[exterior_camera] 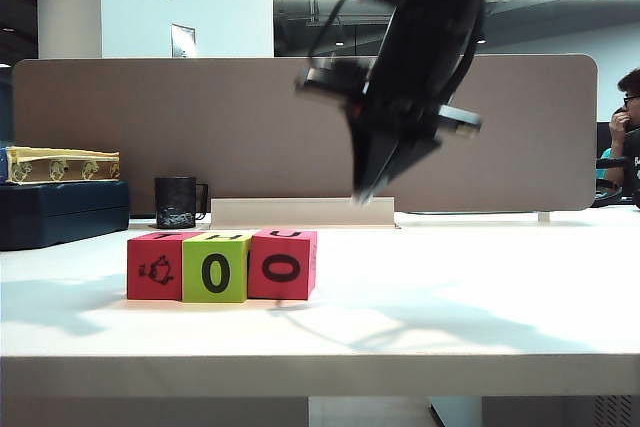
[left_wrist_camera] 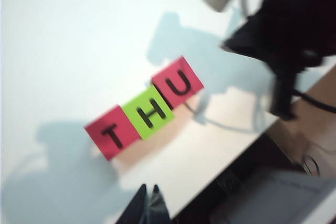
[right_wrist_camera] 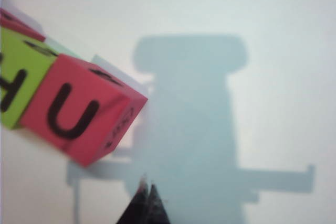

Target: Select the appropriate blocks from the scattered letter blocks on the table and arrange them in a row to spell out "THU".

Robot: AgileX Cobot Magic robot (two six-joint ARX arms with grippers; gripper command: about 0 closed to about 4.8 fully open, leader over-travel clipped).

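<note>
Three letter blocks stand touching in a row on the white table (exterior_camera: 470, 287). Their tops read T on a red block (left_wrist_camera: 112, 132), H on a lime green block (left_wrist_camera: 148, 112) and U on a red block (left_wrist_camera: 177, 82). From the front they are the red (exterior_camera: 158, 266), green (exterior_camera: 215, 269) and red (exterior_camera: 283, 264) blocks. My right gripper (exterior_camera: 362, 195) hangs shut and empty above the table, to the right of the U block (right_wrist_camera: 79, 111); its tips (right_wrist_camera: 147, 184) hold nothing. My left gripper (left_wrist_camera: 148, 188) is shut and empty, high above the row.
A black mug (exterior_camera: 177, 202) and a dark blue case (exterior_camera: 60, 212) with a yellow tray (exterior_camera: 60, 164) on it sit at the back left. Behind them stand a grey-brown divider panel (exterior_camera: 250, 117) and a pale box (exterior_camera: 302, 212). A person (exterior_camera: 628, 137) sits at the far right.
</note>
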